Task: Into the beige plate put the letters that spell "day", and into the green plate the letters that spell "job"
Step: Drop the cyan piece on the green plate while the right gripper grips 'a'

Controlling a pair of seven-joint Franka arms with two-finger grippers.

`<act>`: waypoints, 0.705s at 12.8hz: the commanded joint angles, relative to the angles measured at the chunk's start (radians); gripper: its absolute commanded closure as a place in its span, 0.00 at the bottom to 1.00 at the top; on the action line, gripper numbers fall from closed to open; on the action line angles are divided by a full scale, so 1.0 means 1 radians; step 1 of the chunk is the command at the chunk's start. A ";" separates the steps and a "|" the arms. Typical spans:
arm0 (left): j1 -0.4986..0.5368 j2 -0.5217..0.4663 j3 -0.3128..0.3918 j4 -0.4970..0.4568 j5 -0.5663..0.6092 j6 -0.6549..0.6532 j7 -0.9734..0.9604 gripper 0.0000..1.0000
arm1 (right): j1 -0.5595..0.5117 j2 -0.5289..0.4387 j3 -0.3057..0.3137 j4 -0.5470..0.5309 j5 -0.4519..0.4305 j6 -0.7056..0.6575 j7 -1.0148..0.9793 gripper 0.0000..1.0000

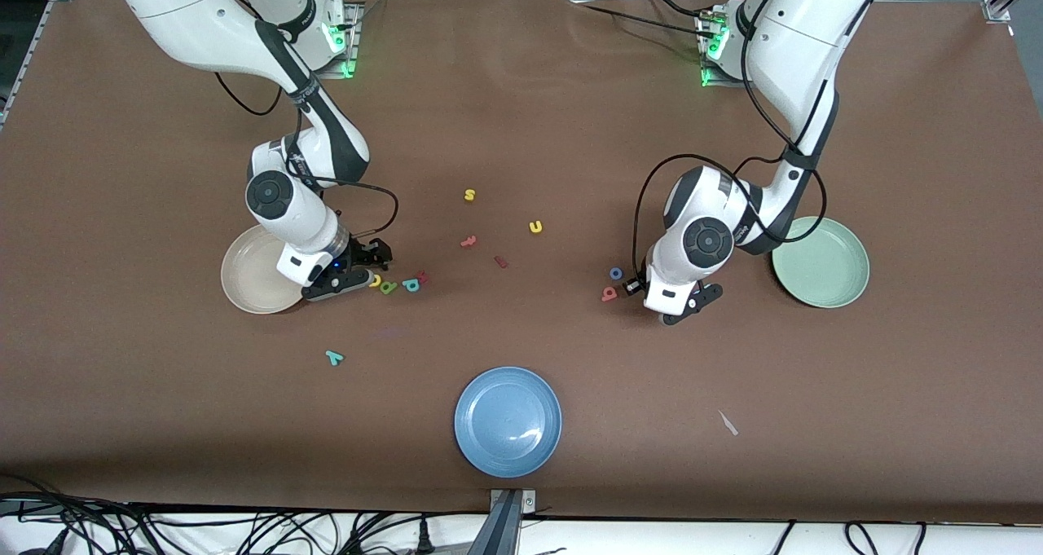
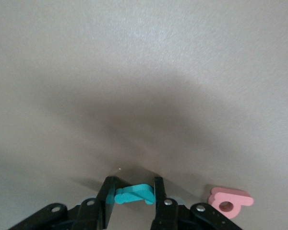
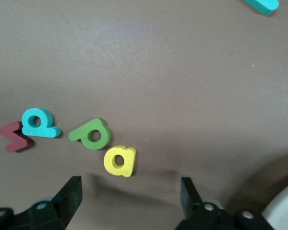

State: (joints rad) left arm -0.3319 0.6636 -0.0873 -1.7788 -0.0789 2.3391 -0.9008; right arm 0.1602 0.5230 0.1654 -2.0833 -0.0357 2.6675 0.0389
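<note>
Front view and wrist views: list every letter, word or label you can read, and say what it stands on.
"s": yellow foam s, on the table.
"u": yellow foam u.
"o": blue foam o.
"a": yellow foam a.
"p": green foam p.
"p": teal foam p.
"y": teal foam y.
"b": salmon foam b.
Unreadable: teal foam piece, seen edge-on; small red pieces, too small.
Printed labels: none legible.

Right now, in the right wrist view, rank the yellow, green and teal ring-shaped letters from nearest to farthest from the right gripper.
The right gripper stands open, low over the table by the beige plate.
1. Yellow letter, just ahead of the fingertips.
2. Green letter, beside the yellow one.
3. Teal letter, next along the row, touching a dark red piece.
</note>
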 commanded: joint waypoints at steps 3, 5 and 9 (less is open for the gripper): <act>0.098 -0.192 0.004 -0.008 -0.016 -0.238 0.132 0.71 | -0.005 0.008 0.008 -0.003 -0.136 0.025 0.010 0.15; 0.201 -0.242 0.006 -0.011 -0.015 -0.376 0.294 0.71 | -0.005 0.008 0.008 -0.001 -0.148 0.025 0.012 0.16; 0.404 -0.253 0.009 -0.025 0.036 -0.510 0.645 0.71 | -0.002 0.017 0.011 0.006 -0.147 0.025 0.033 0.17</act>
State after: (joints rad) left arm 0.0001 0.4219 -0.0662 -1.7714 -0.0733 1.8576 -0.3993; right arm 0.1606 0.5290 0.1676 -2.0828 -0.1627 2.6787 0.0414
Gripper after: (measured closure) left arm 0.648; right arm 0.163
